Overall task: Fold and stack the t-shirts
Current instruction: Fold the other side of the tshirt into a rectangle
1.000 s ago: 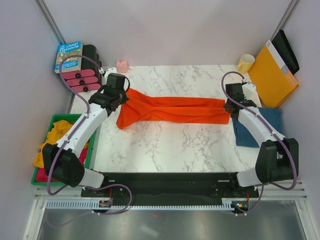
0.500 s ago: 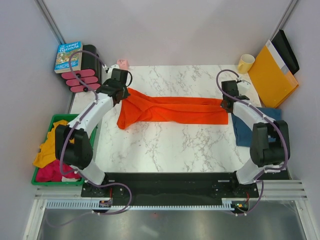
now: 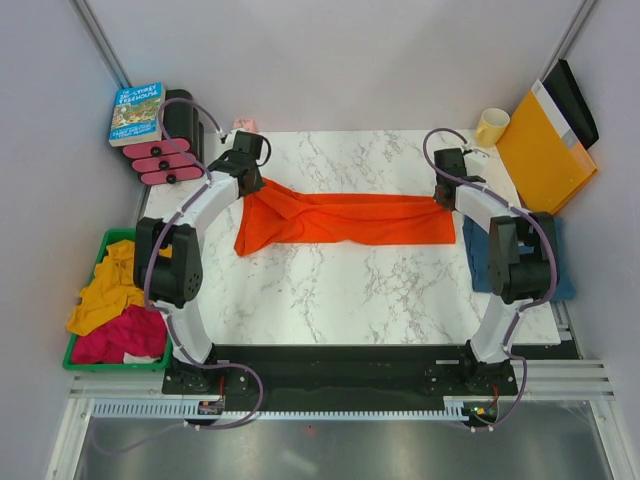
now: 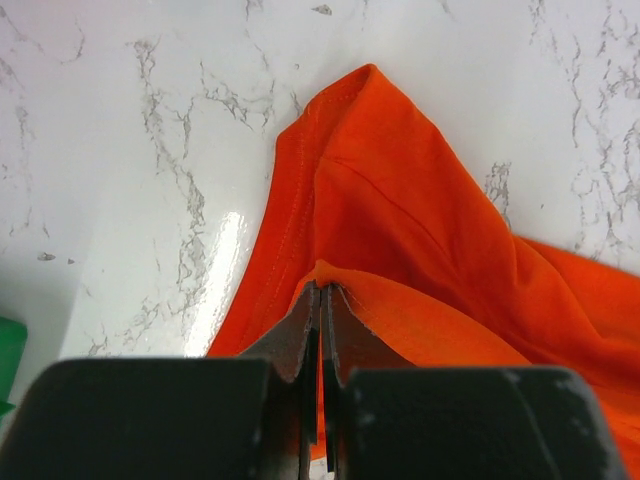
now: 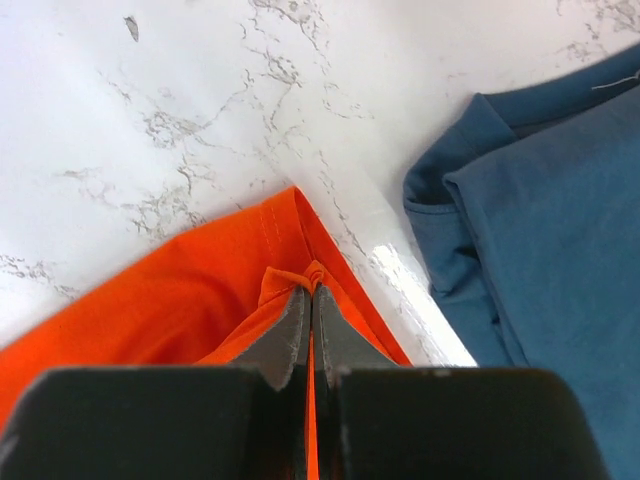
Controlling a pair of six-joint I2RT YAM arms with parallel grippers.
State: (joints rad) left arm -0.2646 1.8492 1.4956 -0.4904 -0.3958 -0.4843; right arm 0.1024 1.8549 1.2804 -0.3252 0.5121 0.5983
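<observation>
Work over the white marble surface (image 3: pixel 350 290), which reaches well to the near side of both pairs of fingers and looks wide enough to take the fold flat. Treat the orange-red t-shirt (image 3: pixel 340 220) as one long band stretched from the left pair to the right pair, bunched and wrinkled toward the left, smoother toward the right. Mind the denim-blue t-shirt (image 5: pixel 540 200), already folded and lying just beside the right fingers on their outer side, near the orange hem but not touching it.

Check the grip first: left fingers (image 4: pixel 318 305) closed tight on a fold of orange cloth near a stitched corner, right fingers (image 5: pixel 310 292) closed tight on the hemmed corner opposite, with only a small nub of fabric past each tip.

Probably best to carry both corners at one height and one pace, with light tension between the two pairs to prevent sagging or twisting. Avoid hard pulls, given so little cloth in each pinch. Bring the held edge squarely down onto the far edge, steering the right corner wide of the blue shirt.
</observation>
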